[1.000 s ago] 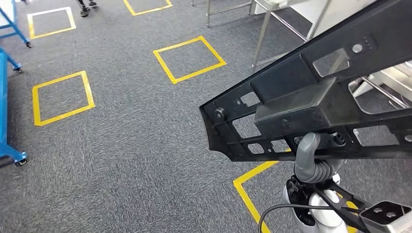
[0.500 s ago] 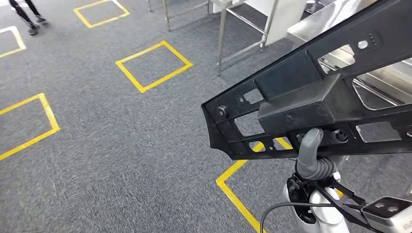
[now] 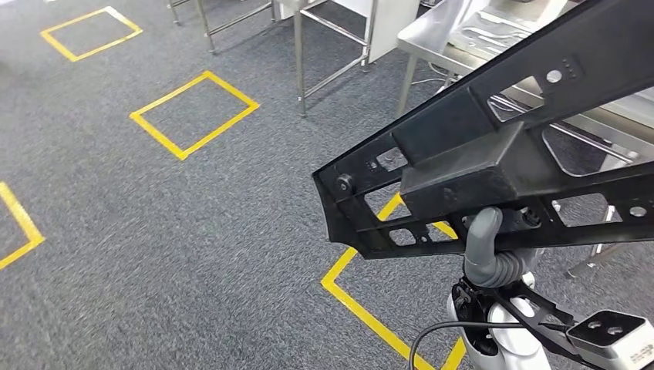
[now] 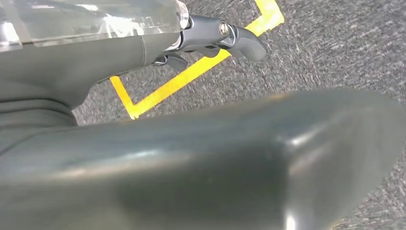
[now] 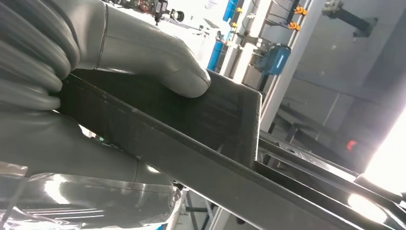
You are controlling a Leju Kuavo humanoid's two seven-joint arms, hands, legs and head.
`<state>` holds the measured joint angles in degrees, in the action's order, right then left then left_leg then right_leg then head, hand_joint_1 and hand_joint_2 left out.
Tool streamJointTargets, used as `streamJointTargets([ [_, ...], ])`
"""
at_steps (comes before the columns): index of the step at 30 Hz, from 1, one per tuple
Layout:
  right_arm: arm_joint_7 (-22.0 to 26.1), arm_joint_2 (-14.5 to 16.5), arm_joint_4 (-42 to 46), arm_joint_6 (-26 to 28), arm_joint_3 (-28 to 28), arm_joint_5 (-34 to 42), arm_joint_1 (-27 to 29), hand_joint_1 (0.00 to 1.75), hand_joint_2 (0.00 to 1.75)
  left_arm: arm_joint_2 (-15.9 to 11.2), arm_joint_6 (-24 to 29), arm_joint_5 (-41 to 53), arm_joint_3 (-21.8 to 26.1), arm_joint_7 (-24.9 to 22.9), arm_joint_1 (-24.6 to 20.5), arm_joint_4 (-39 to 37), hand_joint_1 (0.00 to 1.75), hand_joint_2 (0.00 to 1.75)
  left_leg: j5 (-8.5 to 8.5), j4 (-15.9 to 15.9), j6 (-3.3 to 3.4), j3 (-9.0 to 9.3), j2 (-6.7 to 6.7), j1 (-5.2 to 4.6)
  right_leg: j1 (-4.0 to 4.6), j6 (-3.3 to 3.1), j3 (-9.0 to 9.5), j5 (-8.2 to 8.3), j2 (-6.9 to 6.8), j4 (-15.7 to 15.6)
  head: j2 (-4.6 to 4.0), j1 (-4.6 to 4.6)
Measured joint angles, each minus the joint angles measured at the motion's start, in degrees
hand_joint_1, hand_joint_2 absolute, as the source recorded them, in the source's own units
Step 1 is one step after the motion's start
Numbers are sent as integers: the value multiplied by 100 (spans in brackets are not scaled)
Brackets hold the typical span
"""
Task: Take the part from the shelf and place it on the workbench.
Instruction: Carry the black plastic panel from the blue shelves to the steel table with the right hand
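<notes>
Right hand (image 3: pixel 487 254) grips the lower rail of the black part (image 3: pixel 493 166), thumb (image 5: pixel 158 52) pressed on its boxy section; one hand only. Left hand (image 4: pixel 210 38) hangs over the carpet, fingers partly curled, nothing in it; can't tell more. The part runs out well past the hand on both sides, long end toward the metal workbench (image 3: pixel 463 35) ahead.

Risks, my read:
- one-hand grip near the middle, so the part may pivot or slip
- far end could clip the bench edge or legs

Count: one part, one clear bench, four taped floor squares (image 3: pixel 193 114) at least partly visible.
</notes>
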<state>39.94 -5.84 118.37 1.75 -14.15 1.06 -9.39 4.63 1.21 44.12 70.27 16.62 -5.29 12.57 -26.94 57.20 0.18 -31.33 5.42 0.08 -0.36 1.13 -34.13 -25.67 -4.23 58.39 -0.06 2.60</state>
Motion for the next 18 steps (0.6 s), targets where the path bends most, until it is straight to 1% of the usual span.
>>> streamJointTargets([
  [1, 0, 3, -8, -64, -1, 8, -13, 175, 175, 0, 28, -9, 1, -27, -3, 0, 0, 0, -17, -1, -32, 16, 59, -8, 23, -34, 3, -17, 27, -32, 0, 0],
  [2, 0, 6, -18, -118, -1, 13, -23, 175, 175, 0, 49, -17, 2, -50, -11, 0, 0, 0, -31, -4, -64, 39, 125, -6, 24, -72, -3, -7, 108, -41, 0, 0],
  [3, -1, 9, -31, -157, -2, 13, -31, 175, 175, 0, 62, -23, 3, -65, -21, 0, 0, 0, -57, 10, -100, 53, 126, 8, 17, -105, 5, 0, 176, -53, 0, 0],
  [4, -1, 13, -46, -181, -4, 8, -51, 175, 175, 0, 60, -26, 4, -65, -28, 0, 0, 0, -122, 82, -130, 40, 50, 22, 5, -140, 15, 11, 243, -69, 0, 0],
  [5, -1, 20, -66, -194, -13, 3, -83, 175, 175, 0, 53, -26, 4, -58, -31, 0, 0, 0, -246, 266, -154, -30, -80, 36, -11, -176, 26, 25, 306, -86, 0, 0],
  [6, -1, 29, -90, -204, -25, -4, -117, 175, 175, 2, 42, -24, 4, -49, -26, -1, 0, 0, -423, 578, -170, -169, -248, 50, -20, -203, 32, 34, 367, -94, 0, 1],
  [7, 0, 36, -120, -215, -39, -9, -149, 175, 175, 4, 31, -22, 4, -41, -14, -2, 0, 0, -619, 981, -177, -361, -375, 51, -18, -223, 31, 36, 437, -94, 1, 1],
  [8, -1, 41, -155, -228, -55, -10, -167, 175, 175, 7, 20, -20, 4, -39, -1, -2, 0, 0, -772, 1381, -183, -563, -439, 53, -12, -234, 30, 37, 514, -92, 0, 1],
  [9, -1, 43, -191, -249, -70, -9, -172, 175, 175, 10, 7, -17, 5, -37, 11, -2, 0, 0, -829, 1652, -186, -714, -468, 53, -5, -236, 32, 37, 596, -90, 0, 1],
  [10, -1, 43, -228, -279, -84, -4, -177, 175, 175, 11, -5, -14, 5, -35, 18, -2, 0, 0, -770, 1717, -182, -774, -482, 53, 0, -236, 36, 36, 679, -86, 1, 1],
  [11, -2, 43, -265, -325, -101, 5, -186, 175, 175, 11, -19, -9, 6, -33, 20, -2, 0, 0, -600, 1546, -170, -725, -503, 53, 2, -234, 43, 35, 761, -82, 0, 0],
  [12, -2, 42, -298, -393, -121, 25, -200, 175, 175, 11, -28, 0, 7, -32, 18, -2, 0, 0, -365, 1188, -151, -586, -561, 56, 1, -227, 52, 31, 842, -76, 0, 0],
  [13, -2, 42, -330, -486, -144, 52, -220, 175, 175, 9, -31, 14, 7, -35, 17, -2, 0, 0, -155, 776, -125, -421, -698, 60, 3, -214, 56, 24, 917, -65, 0, 0],
  [14, -2, 42, -362, -608, -173, 83, -245, 175, 175, 8, -32, 27, 6, -40, 18, -2, 0, 0, -13, 420, -105, -277, -824, 72, 5, -192, 48, 17, 992, -47, 0, 0],
  [15, -1, 41, -393, -746, -208, 113, -268, 175, 175, 8, -28, 38, 5, -48, 16, -2, 0, 0, 53, 191, -88, -185, -923, 74, 1, -162, 31, 15, 1059, -35, 0, 0],
  [16, -2, 40, -427, -884, -245, 133, -287, 175, 175, 7, -27, 44, 5, -57, 12, -2, 0, 0, 50, 99, -69, -145, -971, 71, -7, -123, 9, 19, 1122, -31, 1, 1],
  [17, -2, 38, -462, -1008, -284, 138, -301, 175, 175, 8, -30, 44, 4, -60, 0, -2, 0, 0, 45, 74, -49, -131, -927, 67, -19, -82, -10, 30, 1186, -37, 1, 1],
  [18, -3, 34, -496, -1099, -323, 131, -316, 175, 175, 14, -38, 43, 4, -62, -15, -3, 0, 0, 60, 54, -17, -116, -866, 72, -29, -46, -20, 34, 1219, -41, 0, 1],
])
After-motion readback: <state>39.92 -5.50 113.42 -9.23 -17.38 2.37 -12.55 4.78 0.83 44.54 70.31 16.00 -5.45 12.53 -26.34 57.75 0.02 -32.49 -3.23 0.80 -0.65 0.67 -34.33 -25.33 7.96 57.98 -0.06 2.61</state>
